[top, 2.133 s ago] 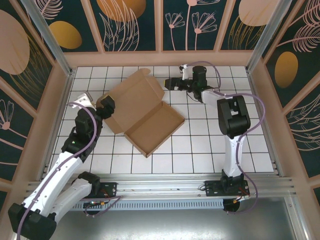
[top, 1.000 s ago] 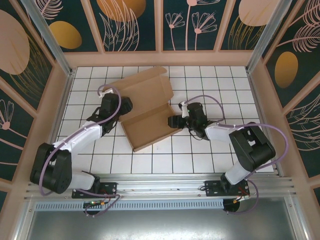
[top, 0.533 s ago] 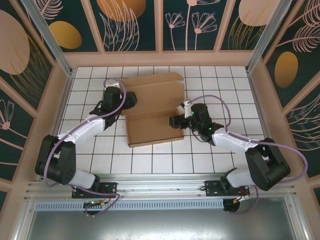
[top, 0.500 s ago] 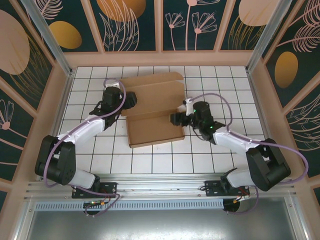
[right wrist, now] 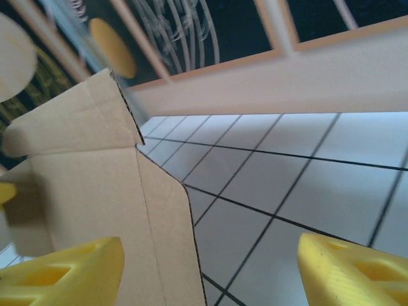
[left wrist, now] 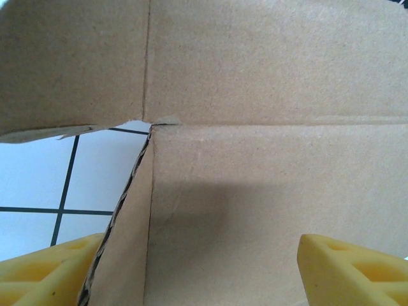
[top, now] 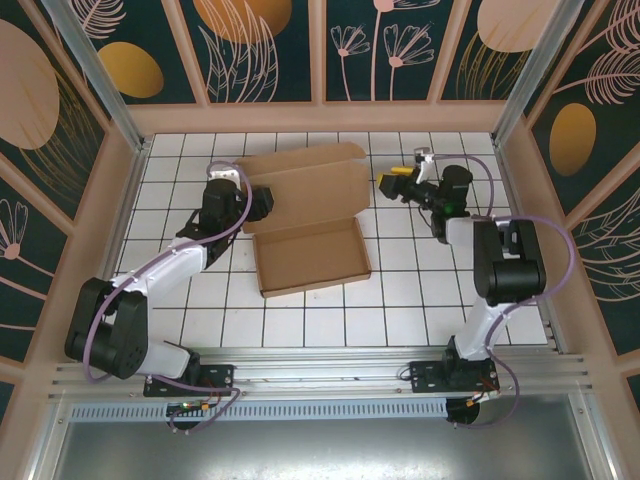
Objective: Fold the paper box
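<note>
Now left tool [top: 264,200] gapes astride the paper box [top: 310,256] wall; right tool [top: 386,183] gapes nearby, unladen.

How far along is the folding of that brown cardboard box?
Done: on the plain brown corrugated cardboard mailer box, tray walls look raised. In hand: the left gripper, open, straddles a flap left of the lid; the right gripper is open by its right edge. Left: closing and tucking that open lid.

The paper box [top: 310,258], plain brown corrugated cardboard, lies open on the tiled counter [top: 420,300]. Its shallow tray, walls raised, sits nearest, with the lid panel [top: 305,188] raised up behind it.
</note>
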Robot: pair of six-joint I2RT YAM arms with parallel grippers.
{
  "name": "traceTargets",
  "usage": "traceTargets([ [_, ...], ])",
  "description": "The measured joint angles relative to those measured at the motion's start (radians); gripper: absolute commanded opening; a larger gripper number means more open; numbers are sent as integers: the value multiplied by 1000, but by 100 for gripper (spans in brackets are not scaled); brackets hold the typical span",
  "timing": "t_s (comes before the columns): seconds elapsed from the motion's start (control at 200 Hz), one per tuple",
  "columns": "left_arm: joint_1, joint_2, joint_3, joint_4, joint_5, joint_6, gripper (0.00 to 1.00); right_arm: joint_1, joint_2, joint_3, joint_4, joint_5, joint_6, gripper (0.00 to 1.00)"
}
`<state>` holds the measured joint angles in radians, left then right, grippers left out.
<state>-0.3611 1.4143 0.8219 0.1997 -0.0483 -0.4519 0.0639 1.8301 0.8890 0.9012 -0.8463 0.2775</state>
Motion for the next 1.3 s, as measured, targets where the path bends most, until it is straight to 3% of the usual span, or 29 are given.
traceTargets([
  [0.165, 0, -6, -3, 10, 0, 3, 74, 26, 77, 72, 7, -146, 13, 72],
  [0.345, 0, -7, -3, 14, 4, 4, 74, 78, 109, 182, -144, -152, -90, 64],
  [0.49, 0, -7, -3, 14, 4, 4, 74, 99, 126, 222, -240, -142, -156, 46],
  [0.631, 0, -7, -3, 14, 4, 6, 74, 100, 147, 234, -313, -129, -194, 39],
  [0.701, 0, -8, -3, 14, 4, 7, 74, 100, 152, 234, -332, -127, -200, 29],
  [0.761, 0, -8, -3, 14, 4, 7, 74, 100, 152, 234, -340, -127, -213, 14],
  [0.896, 0, -8, -3, 14, 7, 7, 73, 110, 148, 234, -353, -100, -232, 2],
  [1.121, 0, -8, -3, 24, 15, 6, 73, 181, 45, 203, -426, 114, -283, 0],
  [1.296, 5, -8, -3, 29, 10, 6, 72, 330, -29, 203, -501, 500, -308, 0],
])
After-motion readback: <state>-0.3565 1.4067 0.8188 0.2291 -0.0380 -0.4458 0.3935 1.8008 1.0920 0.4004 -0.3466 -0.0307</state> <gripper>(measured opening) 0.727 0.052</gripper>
